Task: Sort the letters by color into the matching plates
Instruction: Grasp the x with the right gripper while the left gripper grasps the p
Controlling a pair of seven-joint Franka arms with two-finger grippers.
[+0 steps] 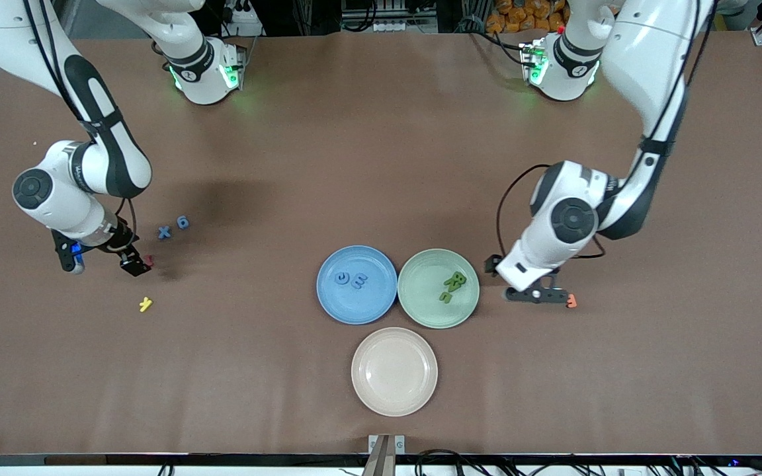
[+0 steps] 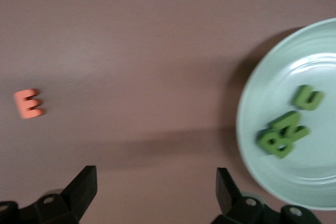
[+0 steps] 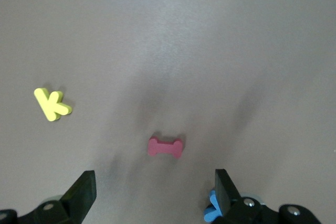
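The blue plate (image 1: 356,305) holds two blue letters (image 1: 351,279). The mint green plate (image 1: 438,314) beside it holds a small cluster of green letters (image 1: 452,286), also seen in the left wrist view (image 2: 283,132) on the plate (image 2: 252,103). Two more blue letters, an X (image 1: 165,232) and a 6 (image 1: 182,222), lie on the table toward the right arm's end. My right gripper (image 1: 133,263) (image 3: 155,187) is open and empty, low over the table near them; one blue letter (image 3: 211,212) peeks out beside a finger. My left gripper (image 1: 540,295) (image 2: 156,182) is open and empty beside the green plate.
A beige plate (image 1: 394,403) sits nearer the camera than the two coloured plates. A pink piece (image 1: 149,260) (image 3: 165,147) lies just ahead of my right gripper, and a yellow K (image 1: 145,304) (image 3: 51,103) nearby. An orange E (image 1: 572,301) (image 2: 27,103) lies by my left gripper.
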